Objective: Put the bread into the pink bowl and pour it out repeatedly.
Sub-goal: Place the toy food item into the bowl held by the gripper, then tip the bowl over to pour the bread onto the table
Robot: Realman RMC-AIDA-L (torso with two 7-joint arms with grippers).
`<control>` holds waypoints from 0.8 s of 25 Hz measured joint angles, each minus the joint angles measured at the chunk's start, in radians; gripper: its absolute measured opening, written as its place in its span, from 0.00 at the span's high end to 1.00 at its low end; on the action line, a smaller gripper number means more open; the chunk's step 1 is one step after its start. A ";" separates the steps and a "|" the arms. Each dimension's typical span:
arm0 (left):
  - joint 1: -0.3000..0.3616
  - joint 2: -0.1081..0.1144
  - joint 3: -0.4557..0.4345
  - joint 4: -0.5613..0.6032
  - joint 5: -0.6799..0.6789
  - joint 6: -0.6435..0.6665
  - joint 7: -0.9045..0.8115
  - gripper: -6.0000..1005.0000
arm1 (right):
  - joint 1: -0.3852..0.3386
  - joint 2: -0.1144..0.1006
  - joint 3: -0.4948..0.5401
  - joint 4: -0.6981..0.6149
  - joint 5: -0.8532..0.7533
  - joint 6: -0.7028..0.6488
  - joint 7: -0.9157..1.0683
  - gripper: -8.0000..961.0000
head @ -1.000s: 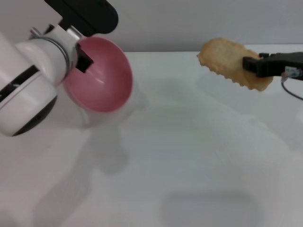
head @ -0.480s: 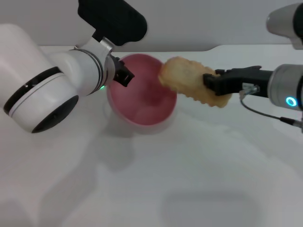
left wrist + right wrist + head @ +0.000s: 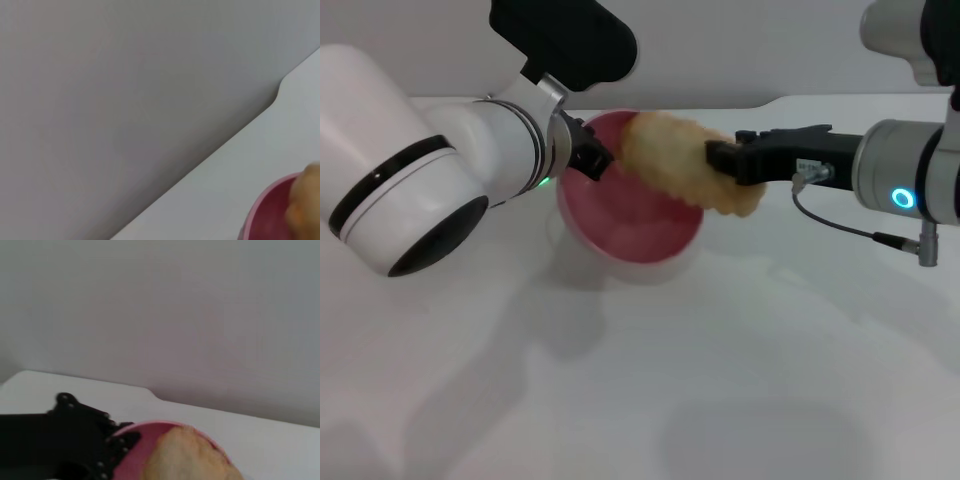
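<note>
Above the white bench [image 3: 720,380], the pink bowl [image 3: 630,225] hung at twelve o'clock, its nine-o'clock rim pinched by the left gripper [image 3: 588,158] fingers. The right gripper [image 3: 720,160], fingers clamped on the bread [image 3: 675,165], held it above the bowl from three o'clock. Loading looked nearly complete; release and pouring remained.

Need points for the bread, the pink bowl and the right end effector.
bread [image 3: 670,160], head view, plain tan upper surface.
pink bowl [image 3: 645,235], head view, inner wall near the bottom.
right end effector [image 3: 718,158], head view, black fingertips clamped on the loaf.
</note>
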 joint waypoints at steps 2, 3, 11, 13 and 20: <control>0.000 0.000 0.000 -0.002 -0.021 0.015 0.000 0.93 | 0.011 0.001 0.000 0.011 0.034 -0.003 -0.027 0.73; 0.000 0.001 -0.001 -0.005 -0.033 0.025 0.001 0.93 | 0.017 0.001 0.000 0.017 0.048 -0.004 -0.035 0.69; 0.004 0.004 -0.011 -0.020 -0.039 0.040 0.010 0.93 | 0.006 0.002 0.015 -0.003 0.065 0.000 -0.055 0.42; 0.007 0.006 -0.012 -0.020 -0.033 0.040 0.029 0.93 | -0.038 0.003 0.095 -0.044 0.059 -0.006 -0.039 0.38; 0.009 0.004 0.026 0.044 0.064 0.010 0.110 0.93 | -0.179 0.007 0.415 -0.060 0.077 -0.027 -0.066 0.39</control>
